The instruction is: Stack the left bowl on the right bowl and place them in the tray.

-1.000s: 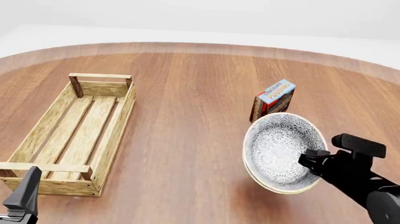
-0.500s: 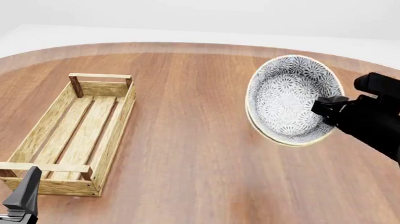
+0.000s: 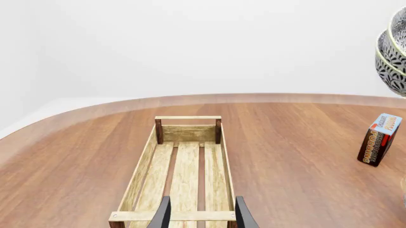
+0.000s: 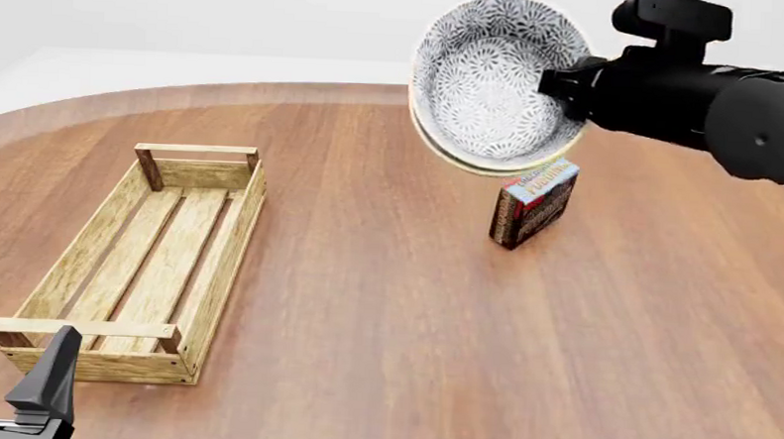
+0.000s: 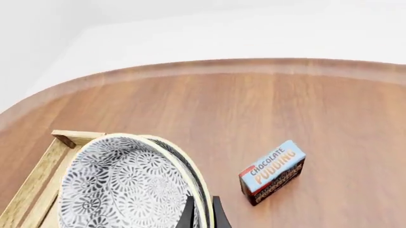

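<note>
The right gripper [image 4: 557, 83], clamped on the rims of the stacked bowls [image 4: 497, 80], has carried them up and leftward, clear of the table [image 4: 388, 309], uncovering the chocolate pudding box [image 4: 535, 201]. The tray [image 4: 152, 269] sits unmoved near the left edge. The left gripper [image 4: 15, 387] hovers at its near end, fingers apart.

The right arm reaches in high from the right, its end effector [image 4: 564, 83] clamped on the rims of the stacked bowls [image 4: 497, 80], held tilted well above the table. The left end effector [image 4: 15, 382] sits low at the near left, fingers parted around nothing.
</note>
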Controlling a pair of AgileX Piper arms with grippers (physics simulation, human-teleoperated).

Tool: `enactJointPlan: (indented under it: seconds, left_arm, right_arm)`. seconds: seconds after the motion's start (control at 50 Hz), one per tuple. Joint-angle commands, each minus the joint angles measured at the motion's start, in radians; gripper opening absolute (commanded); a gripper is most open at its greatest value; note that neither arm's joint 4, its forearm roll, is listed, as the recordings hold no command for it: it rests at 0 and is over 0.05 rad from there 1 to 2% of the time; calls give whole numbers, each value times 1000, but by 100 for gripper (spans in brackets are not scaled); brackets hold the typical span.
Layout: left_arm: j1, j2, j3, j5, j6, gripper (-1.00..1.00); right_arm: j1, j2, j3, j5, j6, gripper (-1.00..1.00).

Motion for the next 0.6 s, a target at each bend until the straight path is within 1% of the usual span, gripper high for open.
enactJointPlan:
  seconds: [0.02,0.14,0.22,0.28,0.38,0.46,0.48,0.5,0.52,0.6]
  left_arm:
    - [0,0,0,0,0,100]
    - [0,0,0,0,0,100]
    - [0,0,0,0,0,100]
    - [0,0,0,0,0,100]
    - [0,0,0,0,0,100]
    - [0,0,0,0,0,100]
    - [0,0,0,0,0,100]
    - [0,0,0,0,0,100]
    - [0,0,0,0,0,100]
    - [0,0,0,0,0,100]
  right_arm:
    - [91,169,-258,51,0,-100]
    - [140,288,-412,83,10,-100]
    - [176,341,-488,93,32,-100]
    - [193,395,-545,98,37,-100]
    - [230,501,-660,117,43,-100]
    - [265,604,-777,141,54,-100]
    - [265,606,-779,142,54,-100]
    - [280,646,-827,150,63,-100]
    - [280,648,-831,152,63,-100]
    - [312,753,-964,183,82,-100]
